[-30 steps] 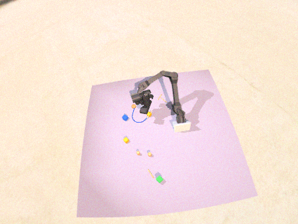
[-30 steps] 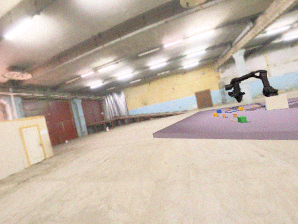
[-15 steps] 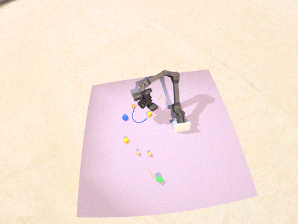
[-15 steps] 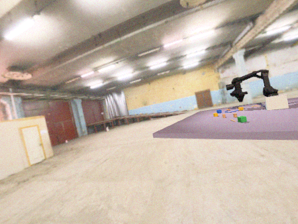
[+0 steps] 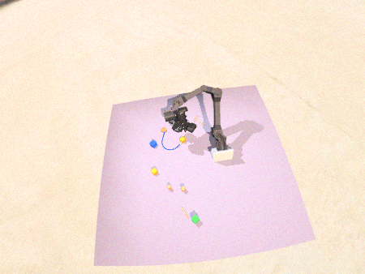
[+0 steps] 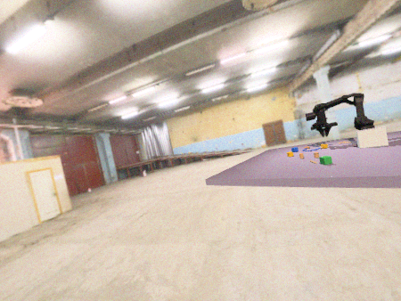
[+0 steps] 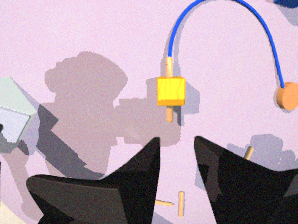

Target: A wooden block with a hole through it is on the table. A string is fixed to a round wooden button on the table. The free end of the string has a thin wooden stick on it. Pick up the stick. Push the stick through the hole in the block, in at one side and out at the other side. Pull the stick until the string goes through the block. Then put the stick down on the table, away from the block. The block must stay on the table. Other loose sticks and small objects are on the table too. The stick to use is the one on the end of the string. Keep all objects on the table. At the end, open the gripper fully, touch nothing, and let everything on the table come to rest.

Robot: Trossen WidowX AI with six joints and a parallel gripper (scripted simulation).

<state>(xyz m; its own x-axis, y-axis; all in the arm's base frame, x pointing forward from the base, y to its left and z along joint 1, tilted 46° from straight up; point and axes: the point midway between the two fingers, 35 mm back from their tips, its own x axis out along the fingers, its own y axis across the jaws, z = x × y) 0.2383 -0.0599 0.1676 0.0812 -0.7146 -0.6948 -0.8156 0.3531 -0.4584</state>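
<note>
The yellow block (image 5: 182, 139) (image 6: 324, 146) (image 7: 171, 92) sits on the table with the string's stick (image 7: 170, 66) through its hole. In the wrist view one end sticks out on the string side, and the bare tip (image 7: 170, 115) sticks out on the side facing the gripper. The blue string (image 5: 169, 149) (image 7: 173, 34) curves from the stick to the orange button (image 5: 163, 130) (image 7: 288, 96). My gripper (image 7: 177, 141) (image 6: 325, 134) is partly open and empty, above the table and to the bare-tip side of the block. It touches nothing in view.
Loose sticks lie near the arm (image 7: 181, 203) (image 7: 249, 152) and one near the green cube (image 5: 195, 219) (image 6: 326, 160). A blue cube (image 5: 153, 143) (image 6: 294, 150), another yellow block (image 5: 154, 171) (image 6: 290, 154) and two small orange pieces (image 5: 169, 187) (image 5: 183, 188) stand farther off.
</note>
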